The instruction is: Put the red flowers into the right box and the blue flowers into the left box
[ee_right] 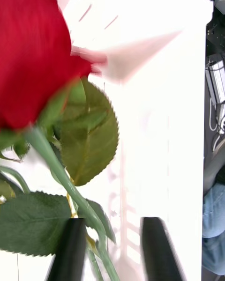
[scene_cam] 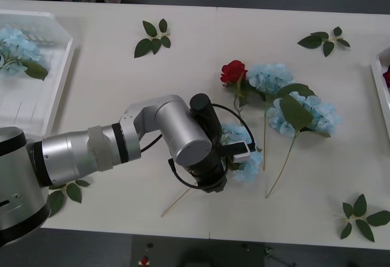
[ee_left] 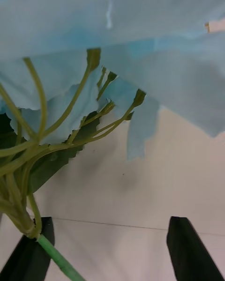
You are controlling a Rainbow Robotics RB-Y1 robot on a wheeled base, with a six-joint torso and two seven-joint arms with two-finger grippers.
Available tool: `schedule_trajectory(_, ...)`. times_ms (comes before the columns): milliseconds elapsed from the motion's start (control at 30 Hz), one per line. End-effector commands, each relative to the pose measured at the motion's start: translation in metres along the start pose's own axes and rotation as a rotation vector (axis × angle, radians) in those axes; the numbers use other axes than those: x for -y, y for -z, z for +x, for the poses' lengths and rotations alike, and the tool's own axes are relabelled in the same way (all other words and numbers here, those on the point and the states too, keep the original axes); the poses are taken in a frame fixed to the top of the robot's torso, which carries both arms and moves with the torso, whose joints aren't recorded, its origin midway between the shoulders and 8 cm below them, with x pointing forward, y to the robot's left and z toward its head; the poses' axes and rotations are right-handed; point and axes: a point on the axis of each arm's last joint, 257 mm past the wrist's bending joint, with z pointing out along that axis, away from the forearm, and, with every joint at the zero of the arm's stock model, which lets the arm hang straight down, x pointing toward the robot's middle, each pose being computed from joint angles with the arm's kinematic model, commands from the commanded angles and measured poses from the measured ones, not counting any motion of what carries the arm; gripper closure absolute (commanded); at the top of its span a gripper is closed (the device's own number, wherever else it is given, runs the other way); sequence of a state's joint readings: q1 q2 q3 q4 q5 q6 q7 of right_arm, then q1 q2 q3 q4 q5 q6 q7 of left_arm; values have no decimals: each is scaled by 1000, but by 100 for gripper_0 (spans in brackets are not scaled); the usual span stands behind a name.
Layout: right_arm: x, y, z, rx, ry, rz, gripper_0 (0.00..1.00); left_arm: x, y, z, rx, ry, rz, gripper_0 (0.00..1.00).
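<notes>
My left gripper (scene_cam: 235, 160) (ee_left: 112, 221) hangs over a blue flower (scene_cam: 247, 167) (ee_left: 140, 28) near the table's front middle, open, with the flower's green stem beside one finger (ee_left: 29, 255). My right gripper (ee_right: 114, 221) hovers over the white right box (ee_right: 159, 122) (scene_cam: 379, 90). Its black fingers stand apart and a red flower's (ee_right: 33, 51) stem runs between them, against one finger (ee_right: 70, 250). Another red flower (scene_cam: 233, 72) and two blue flowers (scene_cam: 271, 78) (scene_cam: 308, 116) lie on the table right of centre. The left box (scene_cam: 60, 75) holds one blue flower (scene_cam: 15, 47).
Loose green leaf sprigs lie at the back middle (scene_cam: 152, 38), back right (scene_cam: 326, 40), front right (scene_cam: 359, 215) and front left (scene_cam: 67, 192). My left arm (scene_cam: 122, 142) stretches across the front of the table. A person's blue-clad leg (ee_right: 214, 225) shows beside the right box.
</notes>
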State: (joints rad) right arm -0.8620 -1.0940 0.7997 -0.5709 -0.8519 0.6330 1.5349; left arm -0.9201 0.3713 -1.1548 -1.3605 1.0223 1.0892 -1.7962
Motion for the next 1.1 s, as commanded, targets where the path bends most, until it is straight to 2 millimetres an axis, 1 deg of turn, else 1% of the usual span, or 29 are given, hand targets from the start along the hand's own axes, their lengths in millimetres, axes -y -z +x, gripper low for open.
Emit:
schedule_trajectory(33,8,7,-14,25,-49,-15,32,-25,17,-14,27,16,-58,100)
schedule_trajectory(167,-9,17,-18,-2,-114,-98,26,-28,17,-17,40,11,-69,100)
schedule_trajectory(233,-21,28,-24,-20,-146,-158,25,-34,19,-19,58,14,-81,100)
schedule_trajectory(267,-29,37,-25,-39,-162,-203,24,-42,25,-22,80,20,-97,100)
schedule_trajectory(300,-29,37,-25,-39,-162,-203,24,-42,25,-22,80,20,-97,100)
schedule_trajectory(333,-46,58,-29,-72,-192,-292,24,-58,45,-32,127,34,-121,100)
schedule_trajectory(367,-58,72,-30,-89,-201,-347,24,-67,62,-39,160,38,-136,100)
schedule_trajectory(400,-65,80,-29,-104,-207,-378,24,-74,73,-43,179,40,-147,100)
schedule_trajectory(433,-78,93,-26,-129,-225,-425,24,-81,91,-48,197,38,-161,100)
schedule_trajectory(467,-84,99,-24,-141,-236,-448,24,-84,101,-51,203,37,-168,100)
schedule_trajectory(533,-107,127,-17,-175,-266,-526,24,-94,145,-56,224,27,-199,100)
schedule_trajectory(567,-114,133,-12,-186,-274,-542,24,-98,160,-55,227,25,-213,100)
schedule_trajectory(600,-129,146,-2,-203,-295,-572,24,-105,189,-50,219,26,-239,100)
schedule_trajectory(633,-142,157,5,-204,-323,-595,24,-115,222,-40,203,32,-276,100)
schedule_trajectory(667,-149,162,10,-204,-331,-606,24,-120,239,-32,186,38,-295,100)
schedule_trajectory(700,-163,171,22,-198,-349,-627,24,-137,277,-6,134,64,-353,100)
schedule_trajectory(733,-177,179,31,-195,-385,-653,24,-149,306,22,77,98,-394,100)
schedule_trajectory(767,-183,183,37,-195,-399,-667,24,-156,321,39,46,126,-413,100)
schedule_trajectory(800,-195,191,44,-188,-423,-695,24,-170,348,74,-20,179,-458,100)
schedule_trajectory(833,-205,198,54,-188,-447,-719,24,-183,371,112,-99,214,-506,100)
schedule_trajectory(867,-215,203,62,-188,-453,-738,24,-194,389,144,-167,237,-547,100)
schedule_trajectory(900,-219,206,64,-186,-455,-742,24,-200,397,161,-200,253,-565,100)
schedule_trajectory(967,-239,213,76,-185,-448,-759,24,-220,421,224,-328,317,-622,100)
schedule_trajectory(1000,-245,214,79,-184,-450,-765,24,-224,425,242,-368,335,-633,100)
schedule_trajectory(1067,-260,216,83,-177,-462,-776,22,-235,438,300,-498,405,-667,100)
schedule_trajectory(1100,-263,216,83,-174,-463,-778,23,-237,441,315,-536,420,-678,100)
